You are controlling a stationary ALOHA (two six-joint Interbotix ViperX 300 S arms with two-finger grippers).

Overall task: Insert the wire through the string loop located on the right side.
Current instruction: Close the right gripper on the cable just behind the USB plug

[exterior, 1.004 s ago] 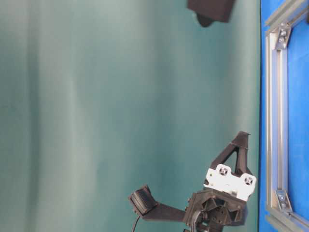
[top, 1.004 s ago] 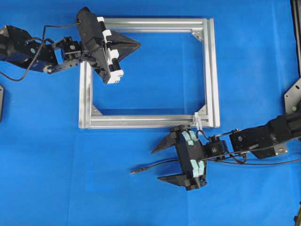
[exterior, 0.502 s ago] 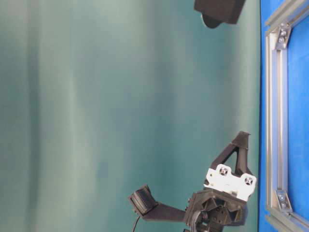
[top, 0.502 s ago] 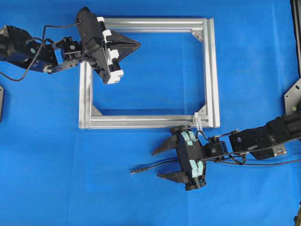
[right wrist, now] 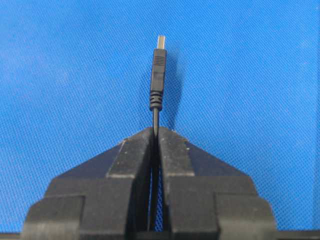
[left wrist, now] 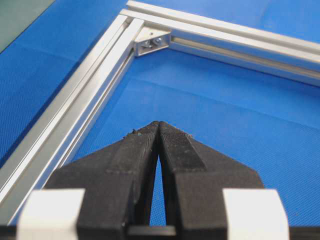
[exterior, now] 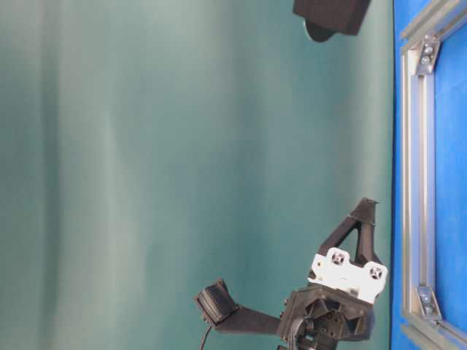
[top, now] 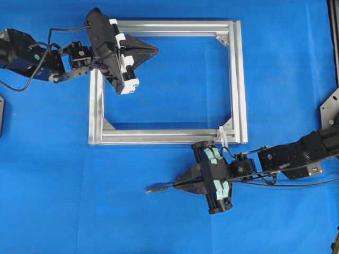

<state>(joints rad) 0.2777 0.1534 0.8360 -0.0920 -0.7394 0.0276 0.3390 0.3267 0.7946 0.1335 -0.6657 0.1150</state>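
The wire [top: 161, 187] is a thin black cable lying on the blue mat, its small plug tip [right wrist: 158, 70] pointing left. My right gripper [top: 177, 184] is shut on the wire just behind the plug; in the right wrist view the cable runs between the two pads [right wrist: 172, 150]. The string loop [top: 223, 136] is a tiny whitish loop at the frame's lower right corner, just above and to the right of this gripper. My left gripper [top: 154, 51] hovers shut and empty over the frame's upper left part, its black fingertips [left wrist: 159, 126] pressed together.
A silver aluminium frame [top: 240, 79] lies on the blue mat, with corner brackets [left wrist: 151, 44] inside. The table-level view shows the frame's edge [exterior: 411, 182] and the left gripper's body [exterior: 343, 277] against a teal wall.
The right gripper's jaws have shut from wide open onto the wire. The left arm has not moved.
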